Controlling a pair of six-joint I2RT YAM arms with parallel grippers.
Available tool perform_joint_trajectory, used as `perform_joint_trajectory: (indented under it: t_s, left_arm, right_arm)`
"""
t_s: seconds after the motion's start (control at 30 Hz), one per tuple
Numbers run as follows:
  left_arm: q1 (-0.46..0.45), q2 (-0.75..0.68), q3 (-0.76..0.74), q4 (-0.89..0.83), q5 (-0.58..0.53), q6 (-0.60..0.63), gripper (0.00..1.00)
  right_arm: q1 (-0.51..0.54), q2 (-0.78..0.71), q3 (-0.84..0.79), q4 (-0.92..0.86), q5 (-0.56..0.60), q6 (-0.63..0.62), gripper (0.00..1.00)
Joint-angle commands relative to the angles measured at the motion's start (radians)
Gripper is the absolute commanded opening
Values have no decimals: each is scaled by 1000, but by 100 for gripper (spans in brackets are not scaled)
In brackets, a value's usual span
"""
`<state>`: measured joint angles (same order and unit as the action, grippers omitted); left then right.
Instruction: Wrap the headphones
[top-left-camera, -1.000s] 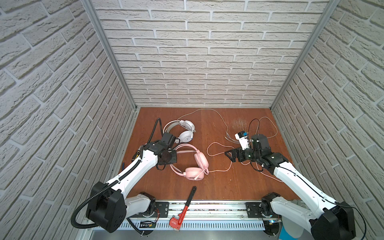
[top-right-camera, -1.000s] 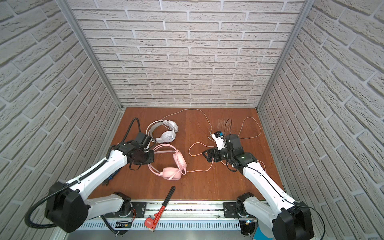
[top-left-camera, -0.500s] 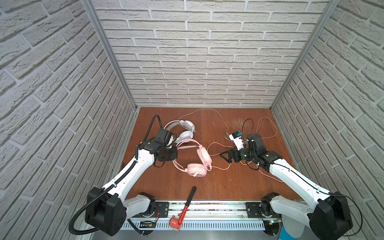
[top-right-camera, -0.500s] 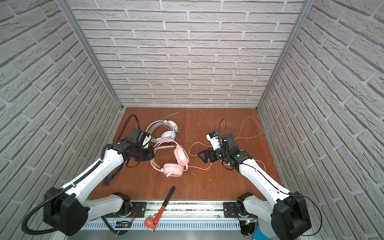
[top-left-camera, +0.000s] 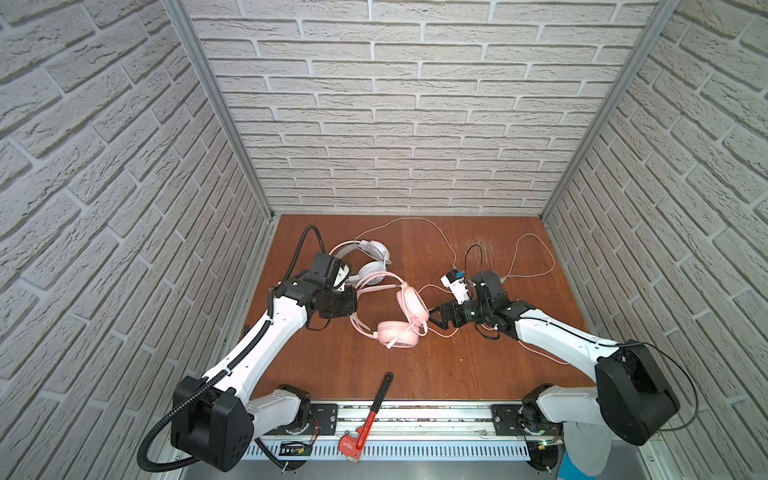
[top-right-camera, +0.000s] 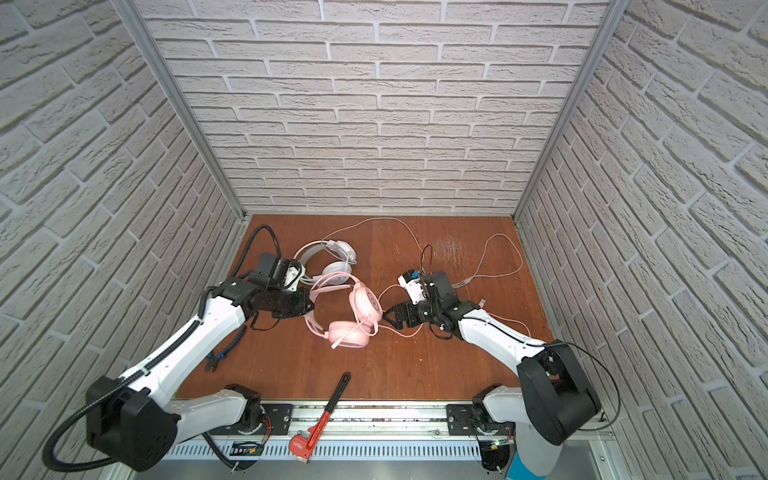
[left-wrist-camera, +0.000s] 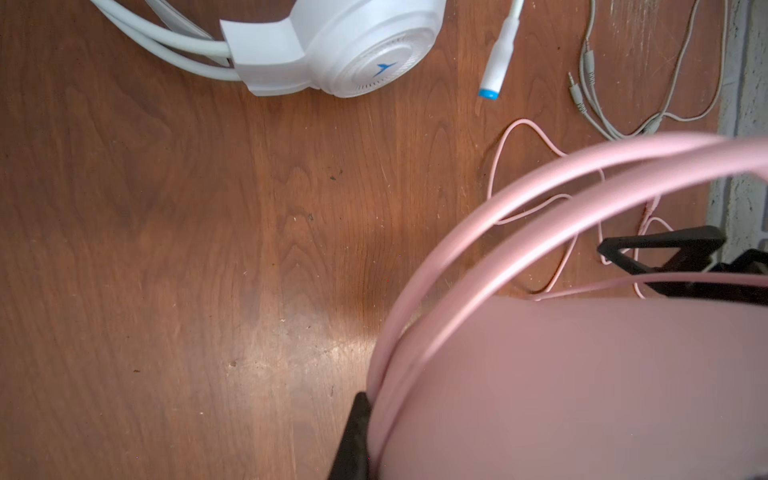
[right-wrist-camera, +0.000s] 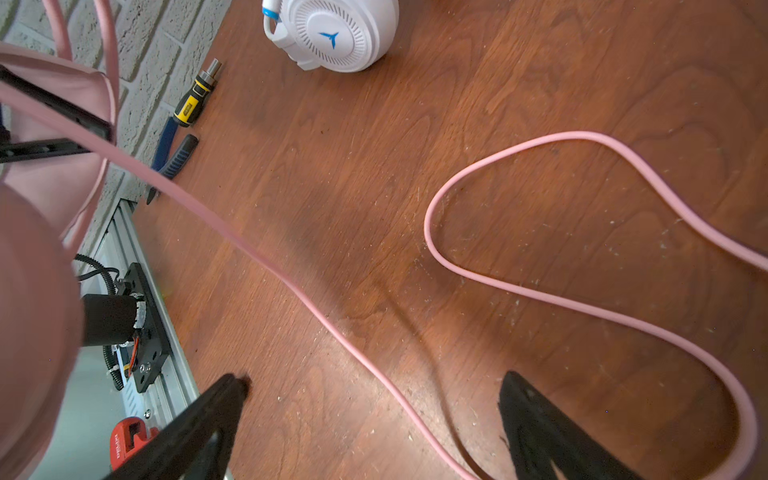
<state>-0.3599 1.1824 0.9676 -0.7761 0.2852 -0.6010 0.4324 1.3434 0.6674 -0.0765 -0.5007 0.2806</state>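
Left arm: reaches in from the near left, forearm low, left gripper (top-left-camera: 355, 296) clamped on the headband of the pink headset (top-left-camera: 400, 338)
Right arm: stretches low from the near right toward the middle, right gripper (top-left-camera: 436, 319) spread wide, holding nothing
Pink headset: mid-table (top-left-camera: 415, 374), between the two grippers, ear cups toward the right gripper
White headset (top-left-camera: 376, 250): lying far left, beyond the left gripper
Right wrist view only: pink cable (right-wrist-camera: 426, 224) running between the spread fingers; screwdriver (right-wrist-camera: 193, 97) and pliers (right-wrist-camera: 176, 156) by the left wall
Count: two headsets, one pipe wrench (top-left-camera: 371, 419) at the near edge, one screwdriver, one pair of pliers
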Motion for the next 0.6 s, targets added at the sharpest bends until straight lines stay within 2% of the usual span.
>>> perform_joint_trajectory:
  t_s: [0.0, 0.23, 0.57]
  left_arm:
    - [13, -36, 55, 77, 82, -22, 0]
    - [27, -39, 73, 70, 83, -19, 0]
    - [44, -50, 69, 98, 87, -45, 0]
  right_arm:
    - [16, 40, -1, 101, -29, 12, 96]
    - [52, 113, 4, 141, -39, 11, 94]
    - [101, 179, 7, 143, 34, 12, 89]
